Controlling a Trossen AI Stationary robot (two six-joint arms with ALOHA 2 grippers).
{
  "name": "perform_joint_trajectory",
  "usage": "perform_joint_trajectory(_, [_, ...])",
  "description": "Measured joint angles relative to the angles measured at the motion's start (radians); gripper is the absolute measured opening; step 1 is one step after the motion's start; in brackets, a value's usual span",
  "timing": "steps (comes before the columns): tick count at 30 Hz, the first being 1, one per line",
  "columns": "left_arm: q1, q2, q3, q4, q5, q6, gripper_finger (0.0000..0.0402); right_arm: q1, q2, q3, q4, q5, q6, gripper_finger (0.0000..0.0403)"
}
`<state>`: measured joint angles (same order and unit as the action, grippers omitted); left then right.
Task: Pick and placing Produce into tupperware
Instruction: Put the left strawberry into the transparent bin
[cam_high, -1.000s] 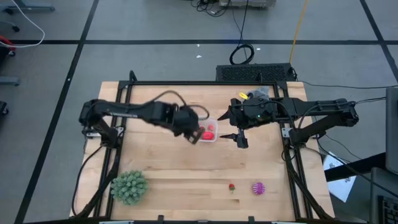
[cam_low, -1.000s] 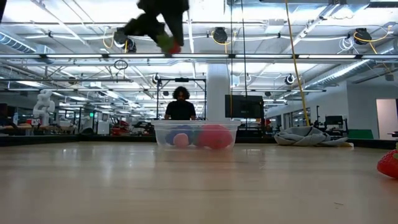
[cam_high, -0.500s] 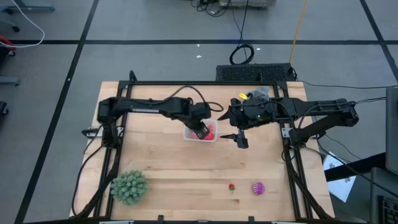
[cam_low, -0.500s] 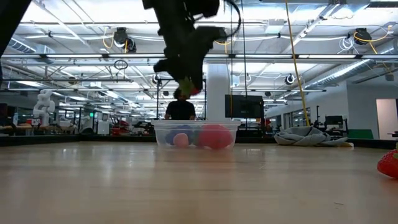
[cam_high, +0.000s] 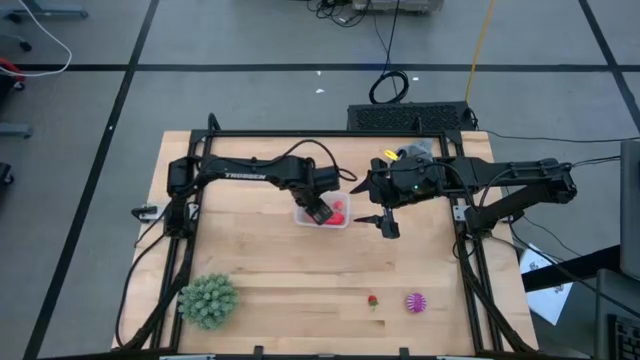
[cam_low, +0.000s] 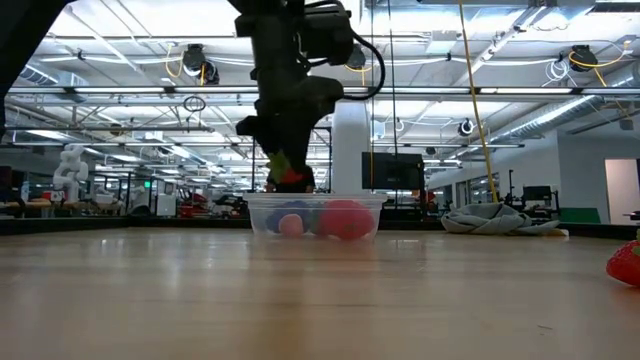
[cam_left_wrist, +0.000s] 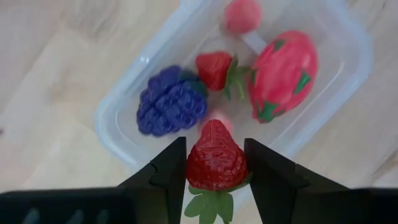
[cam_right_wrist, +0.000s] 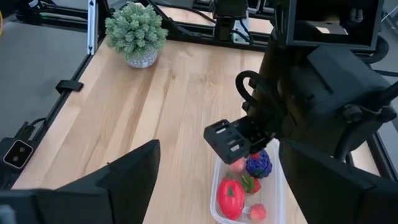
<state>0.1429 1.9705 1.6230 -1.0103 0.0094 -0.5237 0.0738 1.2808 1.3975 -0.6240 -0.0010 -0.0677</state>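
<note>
One strawberry (cam_left_wrist: 214, 157) is clamped in the left gripper (cam_left_wrist: 215, 163), directly above the tupperware (cam_left_wrist: 121, 134) near its rim, tip pointing down toward the tub. Right gripper (cam_high: 386, 222) waits spread wide beside the tupperware.

I've brought the left gripper (cam_left_wrist: 214, 167) across and down; it now hangs directly above the clear plastic rectangular tub (cam_left_wrist: 127, 146), small red toy strawberry (cam_left_wrist: 215, 163) clamped between its fingers (cam_left_wrist: 169, 171).
</note>
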Motion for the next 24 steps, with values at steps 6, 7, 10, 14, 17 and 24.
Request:
perform_joint_trajectory(6, [-0.002, 0.0, 0.0, -0.038, 0.013, -0.027, 0.0145, 0.0, 0.0, 0.0, -0.015, 0.0, 0.0, 0.032])
perform_joint_trajectory(7, [-0.003, 0.0, 0.0, -0.038, 0.013, -0.029, 0.0145, 0.0, 0.0, 0.0, -0.017, 0.0, 0.0, 0.032])
perform_joint_trajectory(10, [-0.01, 0.0, 0.0, -0.036, 0.012, -0.034, 0.0145, 0.0, 0.0, -0.008, -0.015, 0.0, 0.0, 0.032])
perform_joint_trajectory(14, [-0.015, 0.0, 0.0, -0.035, 0.012, -0.035, 0.0145, 0.0, 0.0, -0.036, -0.016, 0.0, 0.0, 0.032])
perform_joint_trajectory(17, [-0.011, 0.0, 0.0, -0.035, 0.011, -0.038, 0.0145, 0.0, 0.0, -0.062, -0.013, 0.0, 0.0, 0.032])
perform_joint_trajectory(24, [-0.011, 0.006, 0.0, -0.033, 0.008, -0.055, 0.0145, 0.0, 0.0, -0.095, 0.022, 0.0, 0.0, 0.032])
